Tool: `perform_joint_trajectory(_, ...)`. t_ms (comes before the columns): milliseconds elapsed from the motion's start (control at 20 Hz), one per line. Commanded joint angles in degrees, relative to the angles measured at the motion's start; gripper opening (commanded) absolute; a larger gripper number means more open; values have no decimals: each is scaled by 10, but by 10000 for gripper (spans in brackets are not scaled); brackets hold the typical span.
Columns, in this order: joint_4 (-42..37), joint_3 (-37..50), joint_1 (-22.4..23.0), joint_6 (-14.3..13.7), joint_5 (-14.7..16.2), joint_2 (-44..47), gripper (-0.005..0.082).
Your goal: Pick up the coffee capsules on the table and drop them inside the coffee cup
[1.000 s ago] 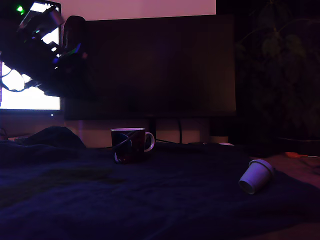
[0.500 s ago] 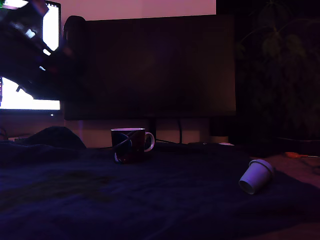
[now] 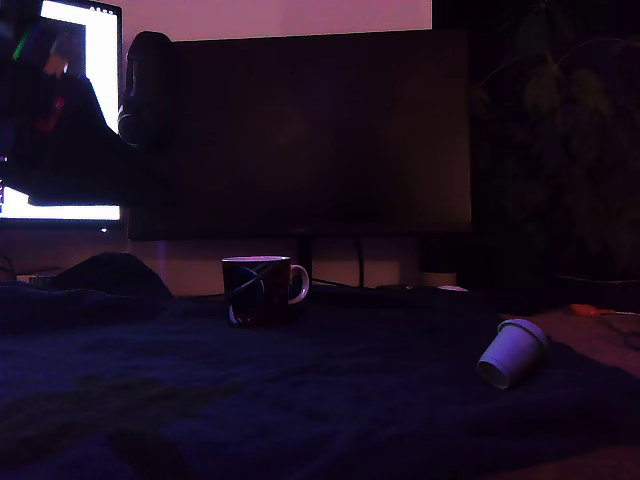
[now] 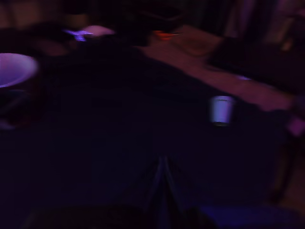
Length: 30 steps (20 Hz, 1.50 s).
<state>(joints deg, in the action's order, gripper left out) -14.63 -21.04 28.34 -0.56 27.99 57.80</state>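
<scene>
Your arm [image 3: 60,130] has swung further toward the exterior view's upper left, jaws unreadable; the pale tapered capsule [image 3: 512,352] lies tipped, unmoved.

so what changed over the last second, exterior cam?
Only the arm moved: its dark bulk at the exterior view's upper left swung further up and left, and now covers more of the lit screen. It is too dark and blurred to tell the hand's state. The mug and the pale capsule, lying on its side, stayed put. Nothing was gripped or released that shows.
</scene>
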Motion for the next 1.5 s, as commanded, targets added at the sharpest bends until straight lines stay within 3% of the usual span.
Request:
perform_joint_trajectory(0, -4, 13, 14, 1, 1, -2, -24)
perform_joint_trajectory(200, -13, 13, 46, 1, 1, -2, -23)
perform_joint_trajectory(600, -31, 13, 60, -2, 3, 7, 4)
perform_joint_trajectory(650, -39, 13, 64, -3, 7, 13, 69)
perform_joint_trajectory(800, -70, 13, 86, -14, 12, 38, 471)
perform_joint_trajectory(850, -83, 13, 92, -14, 11, 48, 556)
perform_joint_trajectory(1150, -154, 13, 120, -23, 9, 113, 569)
perform_joint_trajectory(1450, -250, 13, 144, -22, -26, 174, 569)
